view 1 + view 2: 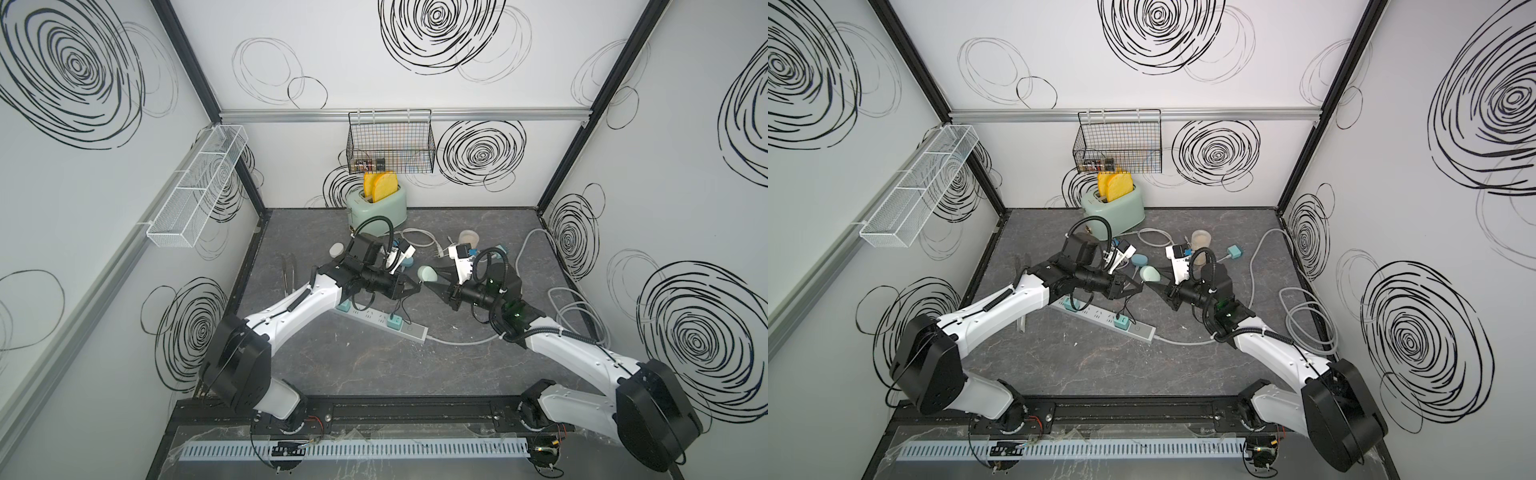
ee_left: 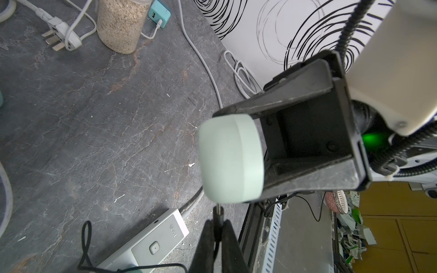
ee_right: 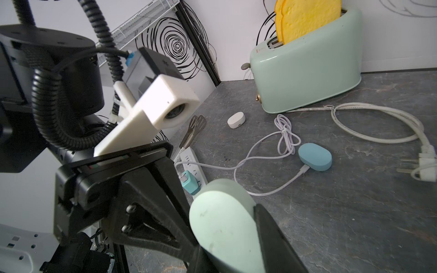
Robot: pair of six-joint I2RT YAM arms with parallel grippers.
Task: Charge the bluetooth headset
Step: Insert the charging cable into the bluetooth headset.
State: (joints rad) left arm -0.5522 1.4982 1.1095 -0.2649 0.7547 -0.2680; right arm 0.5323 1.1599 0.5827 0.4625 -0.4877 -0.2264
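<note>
Left claw [image 2: 217, 228] nearest, pressed together on a black plug [image 2: 218, 212]; plug tip touches the mint earbud case [image 2: 230, 158]. Right claw [image 1: 432, 280] pinches that case in the air above the desk [image 1: 374, 365], near the power strip [image 1: 409, 330].

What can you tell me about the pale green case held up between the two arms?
The case is a smooth, matte, pale green plastic pebble with rounded edges and a fine seam, shut. It hangs above the table, clamped in the right gripper. The left gripper pinches a black cable plug whose metal tip meets the case's end; whether it is seated cannot be told.
</note>
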